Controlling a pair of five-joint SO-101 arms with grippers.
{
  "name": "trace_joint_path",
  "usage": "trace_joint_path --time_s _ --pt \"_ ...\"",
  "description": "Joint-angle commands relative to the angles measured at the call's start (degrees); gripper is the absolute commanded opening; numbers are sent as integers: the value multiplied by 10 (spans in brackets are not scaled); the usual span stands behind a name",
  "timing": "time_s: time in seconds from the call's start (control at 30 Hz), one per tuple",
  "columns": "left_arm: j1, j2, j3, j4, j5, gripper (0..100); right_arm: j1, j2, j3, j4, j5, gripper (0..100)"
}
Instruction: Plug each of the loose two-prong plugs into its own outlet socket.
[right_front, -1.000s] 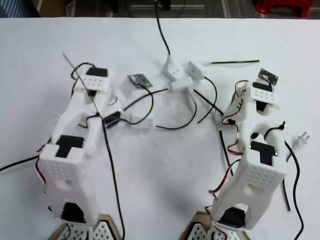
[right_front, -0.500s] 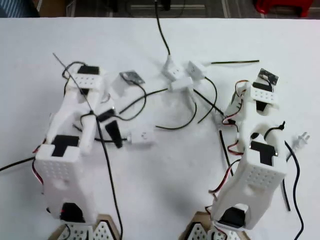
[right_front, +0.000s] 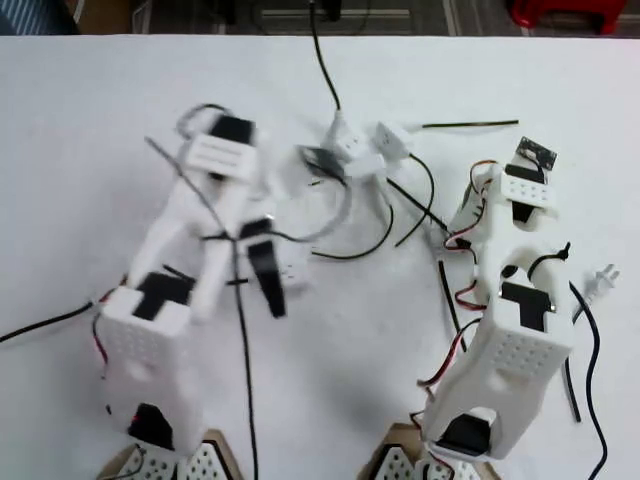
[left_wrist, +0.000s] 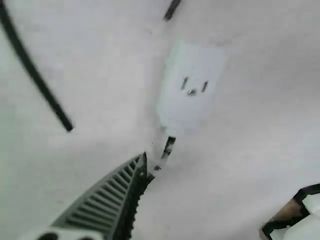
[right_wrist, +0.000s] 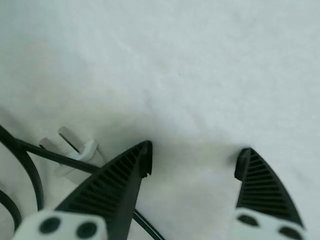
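My right claw (right_wrist: 194, 150) hung released over the tabletop (right_wrist: 200, 60), with a loose white two-prong plug (right_wrist: 75, 150) lying just beside it. My left claw (left_wrist: 162, 165) sat near a white outlet socket (left_wrist: 192, 85). The view was blurred, so I couldn't tell its grip.

White table (right_front: 90, 90) spans the high view. Beyond its far edge: red plastic object (right_front: 560, 12) at 1 o'clock, blue ribbed object (right_front: 35, 14) at 11 o'clock, brown box-like item (right_front: 105, 14) just beside the blue one.
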Motion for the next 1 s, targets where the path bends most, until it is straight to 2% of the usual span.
trace_joint_path --time_s 0.0,0.17,0.27,0.53,0.7,0.87,0.97 --pt "68 -6 30 -44 18 609 -13 -8 -7 -18 6 265" --pt "99 -6 133 -160 18 609 -13 -8 -7 -18 6 265" --pt "95 -6 168 -196 17 609 -13 -8 -7 -18 6 265" --pt "71 -5 179 -200 18 552 -13 -8 -7 -18 6 265" --pt "66 -2 179 -235 14 460 -13 -8 -7 -18 6 265" --pt "52 60 160 -268 14 356 -12 -8 -7 -18 6 265" --pt "39 95 91 -224 14 306 -12 -8 -7 -18 6 265"
